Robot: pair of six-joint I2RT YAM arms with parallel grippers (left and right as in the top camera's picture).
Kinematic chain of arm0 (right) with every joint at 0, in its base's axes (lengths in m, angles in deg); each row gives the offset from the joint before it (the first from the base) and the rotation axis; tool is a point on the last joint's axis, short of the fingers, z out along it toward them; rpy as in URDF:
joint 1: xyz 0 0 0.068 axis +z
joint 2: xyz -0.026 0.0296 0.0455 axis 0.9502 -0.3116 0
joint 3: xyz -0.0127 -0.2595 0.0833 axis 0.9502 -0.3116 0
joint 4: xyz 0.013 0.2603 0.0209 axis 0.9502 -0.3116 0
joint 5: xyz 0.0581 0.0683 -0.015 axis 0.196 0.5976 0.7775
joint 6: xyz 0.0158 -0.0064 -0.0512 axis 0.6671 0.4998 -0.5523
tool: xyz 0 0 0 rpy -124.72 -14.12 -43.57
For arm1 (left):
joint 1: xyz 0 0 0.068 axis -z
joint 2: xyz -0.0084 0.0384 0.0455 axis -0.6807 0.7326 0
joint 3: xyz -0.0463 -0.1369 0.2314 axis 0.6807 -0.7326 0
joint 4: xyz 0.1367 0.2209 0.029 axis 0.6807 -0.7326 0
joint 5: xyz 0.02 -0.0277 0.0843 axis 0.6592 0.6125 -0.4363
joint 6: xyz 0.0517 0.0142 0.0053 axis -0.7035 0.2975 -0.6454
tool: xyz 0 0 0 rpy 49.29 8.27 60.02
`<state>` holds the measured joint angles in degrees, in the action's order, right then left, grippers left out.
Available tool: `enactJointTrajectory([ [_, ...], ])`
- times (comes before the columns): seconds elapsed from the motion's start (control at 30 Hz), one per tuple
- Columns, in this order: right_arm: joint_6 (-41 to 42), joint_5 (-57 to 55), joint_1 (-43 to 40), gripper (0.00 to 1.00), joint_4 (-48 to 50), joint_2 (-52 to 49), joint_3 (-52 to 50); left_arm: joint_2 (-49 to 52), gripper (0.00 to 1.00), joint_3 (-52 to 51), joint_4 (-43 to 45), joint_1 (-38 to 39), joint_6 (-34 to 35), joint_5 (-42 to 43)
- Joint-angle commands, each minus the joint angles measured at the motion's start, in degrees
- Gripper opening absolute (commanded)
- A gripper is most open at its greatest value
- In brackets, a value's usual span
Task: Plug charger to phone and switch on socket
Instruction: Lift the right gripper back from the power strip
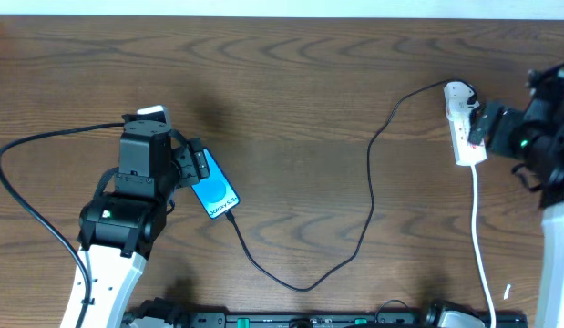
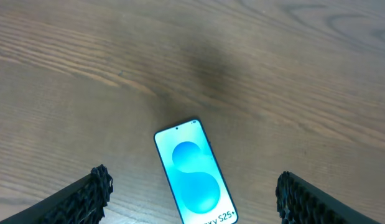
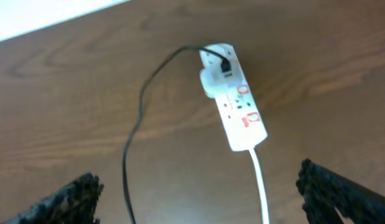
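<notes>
The phone (image 1: 218, 194) lies on the wooden table with its blue screen up. It also fills the lower middle of the left wrist view (image 2: 193, 176). My left gripper (image 1: 198, 166) hovers over its upper end, open, with a finger on either side (image 2: 195, 198). The black charger cable (image 1: 368, 187) runs from the phone's lower edge in a loop to an adapter on the white socket strip (image 1: 464, 123). My right gripper (image 1: 487, 126) is open beside the strip. In the right wrist view the strip (image 3: 237, 107) and cable (image 3: 137, 124) lie ahead of the open fingers (image 3: 198, 190).
The strip's white cord (image 1: 482, 246) runs down to the table's front edge, also in the right wrist view (image 3: 260, 183). A black arm cable (image 1: 26, 214) loops at the left. A dark rail (image 1: 309, 321) lies along the front edge.
</notes>
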<state>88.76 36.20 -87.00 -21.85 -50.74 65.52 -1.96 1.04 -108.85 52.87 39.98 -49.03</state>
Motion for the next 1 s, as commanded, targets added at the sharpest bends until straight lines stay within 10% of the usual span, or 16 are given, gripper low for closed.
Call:
enactJointTrajectory([
  [0.0, 3.89, -1.95, 1.4, 0.99, 3.91, 5.27, -5.97, 0.2, 0.86, 1.2, -0.2, 0.13, -1.16, -0.74],
  [0.97, 4.98, -1.95, 1.38, 0.99, 4.2, 5.75, -11.91, 0.2, 0.86, 1.2, -0.2, 0.13, -1.16, -0.74],
])
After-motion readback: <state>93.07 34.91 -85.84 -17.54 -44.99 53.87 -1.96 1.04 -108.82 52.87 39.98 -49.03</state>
